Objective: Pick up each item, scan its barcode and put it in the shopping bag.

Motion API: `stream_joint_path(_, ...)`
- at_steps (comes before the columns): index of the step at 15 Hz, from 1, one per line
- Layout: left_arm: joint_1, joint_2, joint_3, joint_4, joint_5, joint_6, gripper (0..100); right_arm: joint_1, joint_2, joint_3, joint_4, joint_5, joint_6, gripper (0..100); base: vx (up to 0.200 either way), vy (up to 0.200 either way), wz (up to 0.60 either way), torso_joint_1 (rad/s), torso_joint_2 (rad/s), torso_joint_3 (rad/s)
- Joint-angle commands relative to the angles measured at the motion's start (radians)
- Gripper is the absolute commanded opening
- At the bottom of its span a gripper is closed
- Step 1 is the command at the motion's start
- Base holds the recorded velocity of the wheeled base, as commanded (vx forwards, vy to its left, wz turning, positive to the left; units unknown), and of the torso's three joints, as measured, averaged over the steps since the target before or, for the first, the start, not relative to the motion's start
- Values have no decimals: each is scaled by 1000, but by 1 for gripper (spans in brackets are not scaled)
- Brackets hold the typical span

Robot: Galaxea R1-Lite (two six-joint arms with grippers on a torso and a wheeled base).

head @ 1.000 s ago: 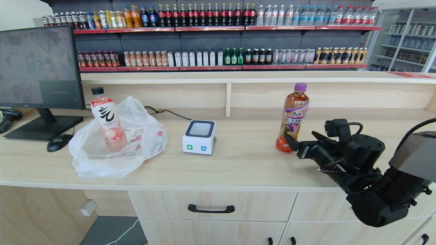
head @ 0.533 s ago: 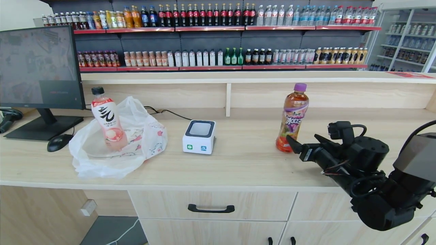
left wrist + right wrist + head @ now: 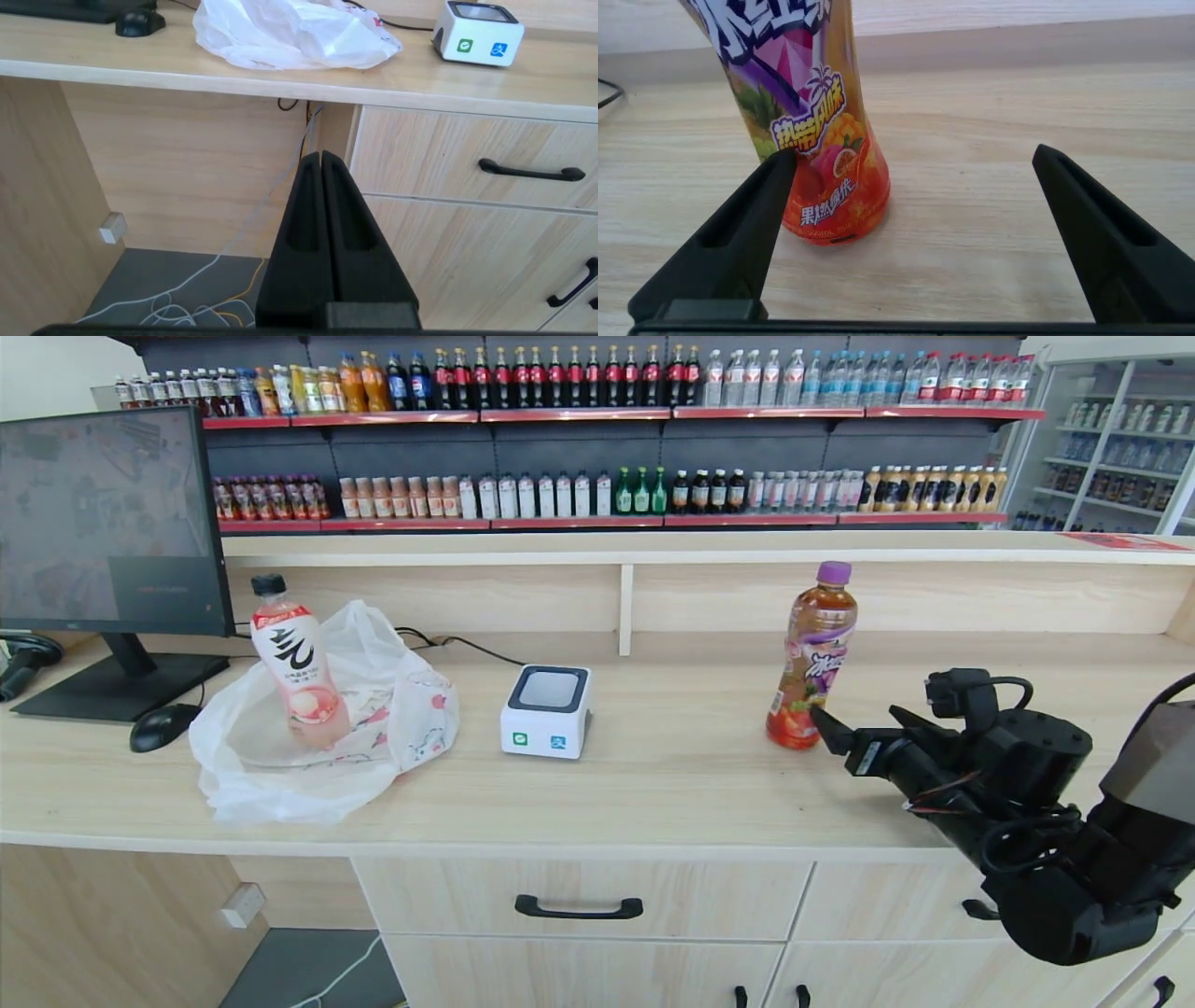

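Observation:
An orange juice bottle [image 3: 810, 658] with a purple cap stands on the wooden counter [image 3: 672, 784], leaning slightly to the right. My right gripper [image 3: 861, 721] is open just right of the bottle's base, and its left finger touches or nearly touches the bottle [image 3: 822, 121]. The space between the fingers of that gripper [image 3: 910, 159] shows the bottle's lower part, by the left finger, and bare counter. A pink peach drink bottle [image 3: 294, 663] stands upright in the white shopping bag [image 3: 392, 737] at the left. The white barcode scanner [image 3: 547, 711] sits mid-counter. My left gripper [image 3: 320, 159] is shut and empty, below the counter's front edge.
A monitor [image 3: 103, 513] and a black mouse [image 3: 161, 726] occupy the far left. A raised ledge [image 3: 709, 555] runs behind the counter. Drawers with a black handle [image 3: 579, 907] lie below. The bag [image 3: 290, 33] and scanner [image 3: 478, 31] sit near the front edge.
My right gripper has drifted to the right. The orange bottle has shifted slightly right with it and still leans. The left side is unchanged.

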Motion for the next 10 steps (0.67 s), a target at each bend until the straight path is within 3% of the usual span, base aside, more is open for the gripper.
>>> stream_joint_path(1,-2,0,0,0,0,0,0,-4,-4,3,-1,0,0,100,0,0,0,0,0,0)
stream_joint_path(10,0,0,0,0,0,0,0,-32,-11,6,-1,0,3,100,0,0,0,0,0,0)
